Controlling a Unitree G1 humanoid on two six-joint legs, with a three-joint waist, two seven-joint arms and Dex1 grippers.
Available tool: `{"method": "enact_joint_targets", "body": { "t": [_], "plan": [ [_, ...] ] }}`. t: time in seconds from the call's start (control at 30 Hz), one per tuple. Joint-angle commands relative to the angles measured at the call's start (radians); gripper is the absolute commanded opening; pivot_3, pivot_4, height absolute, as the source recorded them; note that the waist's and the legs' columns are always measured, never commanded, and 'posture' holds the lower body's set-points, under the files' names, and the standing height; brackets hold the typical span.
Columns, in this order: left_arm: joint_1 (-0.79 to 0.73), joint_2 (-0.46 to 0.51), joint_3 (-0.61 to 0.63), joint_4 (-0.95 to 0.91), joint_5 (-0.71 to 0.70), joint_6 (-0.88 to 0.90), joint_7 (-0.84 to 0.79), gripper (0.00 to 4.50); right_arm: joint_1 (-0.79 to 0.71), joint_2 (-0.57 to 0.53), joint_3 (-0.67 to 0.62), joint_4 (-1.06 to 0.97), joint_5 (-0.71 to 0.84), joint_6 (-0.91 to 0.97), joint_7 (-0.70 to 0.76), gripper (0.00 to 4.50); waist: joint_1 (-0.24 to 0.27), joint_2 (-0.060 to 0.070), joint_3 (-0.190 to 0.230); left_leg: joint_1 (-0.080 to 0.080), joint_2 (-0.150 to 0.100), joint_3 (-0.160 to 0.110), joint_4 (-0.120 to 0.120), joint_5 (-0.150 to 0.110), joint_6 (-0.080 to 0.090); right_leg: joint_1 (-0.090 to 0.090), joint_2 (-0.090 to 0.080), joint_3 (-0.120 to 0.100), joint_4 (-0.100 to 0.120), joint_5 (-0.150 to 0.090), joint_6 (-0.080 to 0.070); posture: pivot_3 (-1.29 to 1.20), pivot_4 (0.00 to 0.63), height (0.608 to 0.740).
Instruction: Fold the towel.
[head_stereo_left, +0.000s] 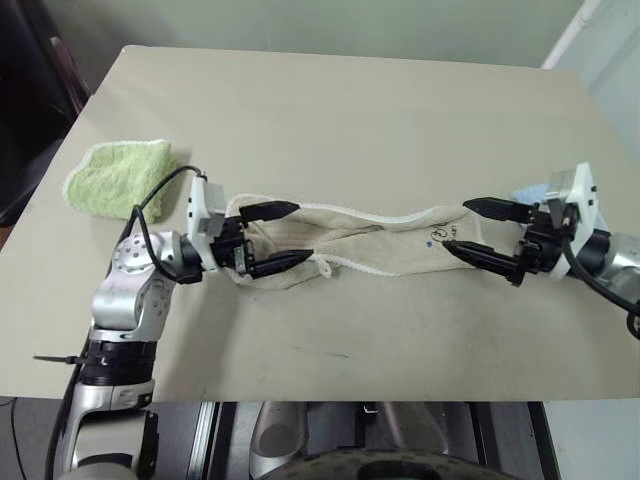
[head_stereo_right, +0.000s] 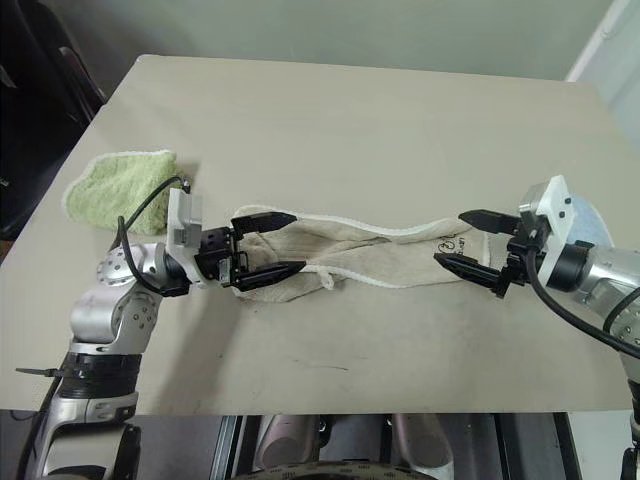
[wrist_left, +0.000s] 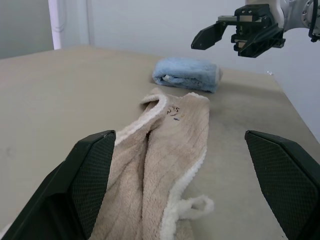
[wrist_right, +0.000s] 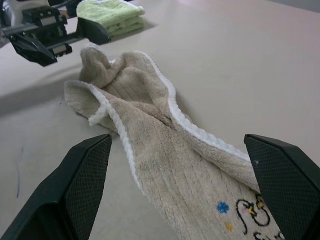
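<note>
The beige towel (head_stereo_left: 370, 240) lies on the table, bunched into a narrow strip that runs left to right, its white corded edge showing. Its small tag loop (wrist_left: 197, 205) is at the left end and its dark printed drawing (wrist_right: 250, 212) at the right end. My left gripper (head_stereo_left: 303, 231) is open and points right, one finger on each side of the towel's left end. My right gripper (head_stereo_left: 456, 224) is also open and points left, straddling the right end just above the cloth. Neither gripper pinches the towel.
A fluffy light-green folded towel (head_stereo_left: 120, 175) sits at the table's left edge, behind my left arm. A light-blue folded towel (wrist_left: 186, 74) lies at the right edge, behind my right gripper. The tan table (head_stereo_left: 350, 110) stretches away beyond the towel, with its front edge close by.
</note>
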Motion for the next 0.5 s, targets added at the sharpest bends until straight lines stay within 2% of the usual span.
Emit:
{"method": "enact_joint_targets", "body": {
  "t": [0.03,0.33,0.5],
  "plan": [
    [-0.004,0.007,-0.002,-0.017,-0.007,-0.006,-0.012,4.48,-0.018,0.002,-0.023,-0.035,0.009,0.002,-0.016,4.50,0.000,0.000,0.000,0.000,0.000,0.000,0.000,0.000,0.000,0.000,0.000,0.000,0.000,0.000,0.000,0.00,0.150,0.697],
    [-0.036,-0.018,-0.017,0.012,0.000,-0.009,-0.004,4.48,0.002,-0.013,-0.055,-0.017,0.014,0.024,-0.023,4.50,0.000,0.000,0.000,0.000,0.000,0.000,0.000,0.000,0.000,0.000,0.000,0.000,0.000,0.000,0.001,0.00,0.150,0.697],
    [-0.010,-0.032,-0.027,-0.008,0.003,-0.011,0.008,4.48,-0.041,-0.058,-0.026,0.080,-0.067,-0.036,0.035,4.50,0.000,0.000,0.000,0.000,0.000,0.000,0.000,0.000,0.000,0.000,0.000,0.000,0.000,0.000,0.002,0.00,0.150,0.697]
  ]
}}
